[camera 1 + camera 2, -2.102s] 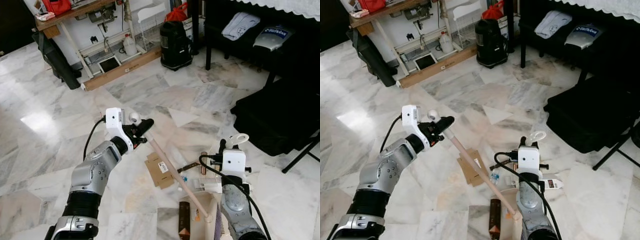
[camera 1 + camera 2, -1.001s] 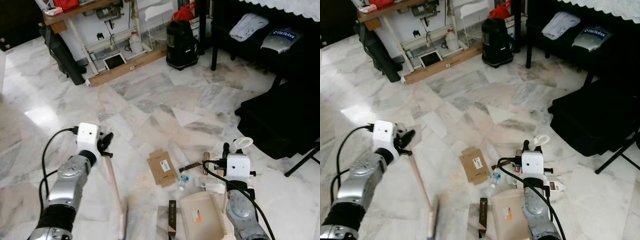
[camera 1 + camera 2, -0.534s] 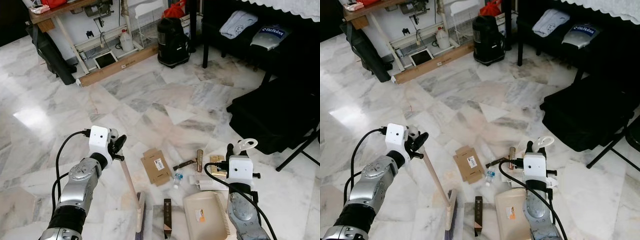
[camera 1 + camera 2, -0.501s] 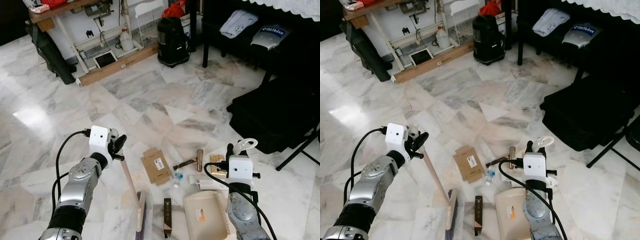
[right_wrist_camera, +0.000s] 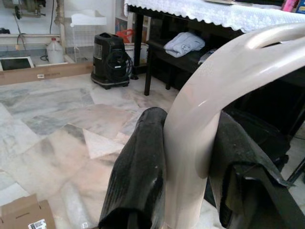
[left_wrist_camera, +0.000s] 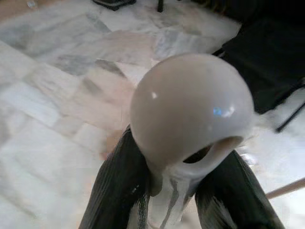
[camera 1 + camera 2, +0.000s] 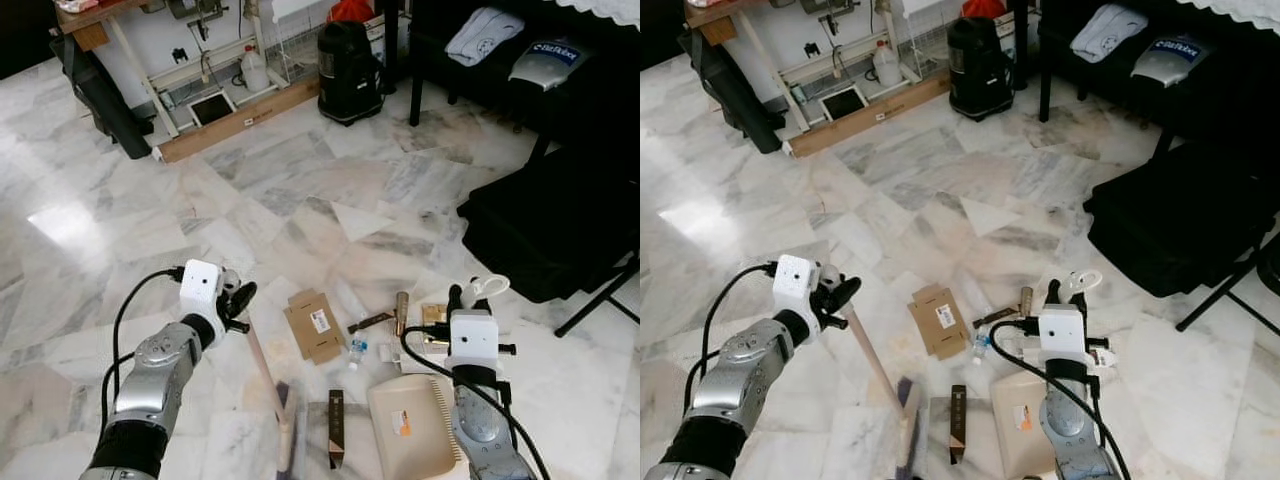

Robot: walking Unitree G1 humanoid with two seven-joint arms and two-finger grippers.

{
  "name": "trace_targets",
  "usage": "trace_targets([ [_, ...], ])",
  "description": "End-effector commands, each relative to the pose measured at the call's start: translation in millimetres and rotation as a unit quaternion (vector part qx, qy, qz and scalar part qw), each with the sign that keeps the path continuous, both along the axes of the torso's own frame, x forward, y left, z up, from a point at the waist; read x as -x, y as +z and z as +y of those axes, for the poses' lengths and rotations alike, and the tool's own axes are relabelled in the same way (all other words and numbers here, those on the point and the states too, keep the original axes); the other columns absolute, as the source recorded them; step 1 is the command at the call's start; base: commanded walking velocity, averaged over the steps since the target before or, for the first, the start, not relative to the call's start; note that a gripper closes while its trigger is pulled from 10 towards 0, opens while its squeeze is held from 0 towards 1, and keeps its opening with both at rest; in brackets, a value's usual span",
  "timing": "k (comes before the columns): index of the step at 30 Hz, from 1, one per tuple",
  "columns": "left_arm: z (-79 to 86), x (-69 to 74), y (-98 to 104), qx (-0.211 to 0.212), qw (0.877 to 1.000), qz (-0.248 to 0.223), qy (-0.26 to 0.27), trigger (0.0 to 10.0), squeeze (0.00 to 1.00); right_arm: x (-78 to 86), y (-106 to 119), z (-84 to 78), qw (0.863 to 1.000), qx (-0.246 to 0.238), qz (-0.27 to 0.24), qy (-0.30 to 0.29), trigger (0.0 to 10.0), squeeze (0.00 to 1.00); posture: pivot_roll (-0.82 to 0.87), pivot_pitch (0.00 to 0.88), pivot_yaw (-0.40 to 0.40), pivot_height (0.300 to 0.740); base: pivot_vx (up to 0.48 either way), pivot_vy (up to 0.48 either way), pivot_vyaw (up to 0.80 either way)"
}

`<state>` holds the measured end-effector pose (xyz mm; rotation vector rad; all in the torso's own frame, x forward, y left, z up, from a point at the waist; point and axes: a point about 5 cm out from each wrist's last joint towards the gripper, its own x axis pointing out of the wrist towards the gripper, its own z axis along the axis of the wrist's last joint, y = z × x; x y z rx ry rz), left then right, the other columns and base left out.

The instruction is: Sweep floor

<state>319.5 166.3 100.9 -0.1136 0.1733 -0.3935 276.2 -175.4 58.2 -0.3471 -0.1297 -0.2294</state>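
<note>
The broom (image 7: 268, 375) stands slanted on the marble floor (image 7: 120, 210), its pale handle rising from the dark bristle head at the lower middle of the head view up to the left gripper (image 7: 237, 305), whose two black fingers are clamped on the handle just below its rounded knob; in the left wrist view that knob sits between the fingers (image 6: 116, 183). The bristles rest just left of a scatter of litter: a flattened cardboard box (image 7: 312, 325), a small plastic bottle (image 7: 358, 350), a dark strip (image 7: 336, 440) lying lengthwise, a brown tube (image 7: 400, 312) and a few small wrappers beside it that are hard to make out. The cream dustpan (image 7: 415, 428) lies flat on the floor to the right of the dark strip, its mouth toward the litter, and the right gripper (image 5: 183, 157) is closed around its upright looped handle, one finger on each side of the pale stem. As far as can be judged, the sweeping is at an early stage: both tools are in hand and set on either side of the mess, but the dustpan looks empty apart from a small label, and all the litter is on the floor, so gathering it and pushing it into the pan remains. Farther off stand a black vacuum cleaner (image 7: 349, 73), a workbench (image 7: 150, 30) and a black bag (image 7: 545, 225).
</note>
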Motion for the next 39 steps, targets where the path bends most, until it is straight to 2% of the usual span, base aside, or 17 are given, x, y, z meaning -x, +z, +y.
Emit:
trace_targets([
  [1, -1.4, 0.2, 0.4, 0.049, 0.999, 0.013, -0.006, 10.0, 0.00, 4.8, -12.1, 2.0, 0.999, 0.010, 0.035, 0.001, 10.0, 0.00, -0.03, 0.171, 0.152, 0.740, 0.000, 0.000, 0.00],
  [9, -17.7, -5.6, 26.7, 0.171, 0.984, 0.007, -0.040, 10.0, 0.00, -0.4, -10.3, 3.2, 0.999, 0.002, 0.033, 0.003, 10.0, 0.00, -0.02, 0.144, 0.154, 0.740, 0.000, 0.000, 0.00],
  [16, -9.8, -11.6, 46.0, 0.210, 0.977, -0.016, -0.038, 10.0, 0.00, -11.4, -6.0, 8.5, 1.000, -0.006, 0.030, 0.008, 10.0, 0.00, -0.01, 0.098, 0.151, 0.740, 0.000, 0.000, 0.00],
  [21, -3.8, -11.4, 51.6, 0.193, 0.980, -0.023, -0.039, 10.0, 0.00, -18.6, -4.3, 13.8, 0.999, -0.012, 0.030, 0.012, 10.0, 0.00, 0.01, 0.070, 0.151, 0.740, 0.000, 0.000, 0.00],
  [24, 12.2, -11.9, 63.1, 0.175, 0.983, -0.052, -0.006, 10.0, 0.00, -22.5, -2.7, 16.2, 0.999, -0.017, 0.028, 0.013, 10.0, 0.00, 0.01, 0.050, 0.150, 0.740, 0.000, 0.000, 0.00],
  [25, 12.2, -11.9, 63.1, 0.175, 0.983, -0.052, -0.006, 10.0, 0.00, -22.5, -2.7, 16.2, 0.999, -0.017, 0.028, 0.013, 10.0, 0.00, 0.01, 0.050, 0.150, 0.740, 0.000, 0.000, 0.00],
  [26, 22.2, -12.8, 71.7, 0.171, 0.983, -0.073, 0.013, 10.0, 0.00, -24.7, -1.9, 17.2, 0.999, -0.019, 0.027, 0.014, 10.0, 0.00, 0.02, 0.033, 0.151, 0.740, 0.000, 0.000, 0.00],
  [27, 25.3, -12.9, 74.6, 0.171, 0.982, -0.078, 0.019, 10.0, 0.00, -25.5, -1.7, 17.5, 0.999, -0.020, 0.027, 0.014, 10.0, 0.00, 0.02, 0.033, 0.151, 0.740, 0.000, 0.000, 0.00],
  [32, 46.6, -10.8, 110.8, 0.154, 0.972, -0.166, 0.062, 10.0, 0.00, -32.1, 2.1, 19.4, 0.999, -0.029, 0.024, 0.019, 10.0, 0.00, 0.02, 0.000, 0.148, 0.740, 0.000, 0.000, 0.00],
  [37, 56.2, -10.1, 127.1, 0.133, 0.964, -0.211, 0.095, 10.0, 0.00, -35.0, 2.4, 22.2, 0.999, -0.037, 0.026, 0.024, 10.0, 0.00, 0.03, 0.000, 0.140, 0.740, 0.000, 0.000, 0.00],
  [39, 61.9, -10.4, 133.2, 0.123, 0.956, -0.233, 0.127, 10.0, 0.00, -36.5, 3.0, 23.0, 0.998, -0.042, 0.025, 0.026, 10.0, 0.00, 0.03, 0.000, 0.136, 0.740, 0.000, 0.000, 0.00],
])
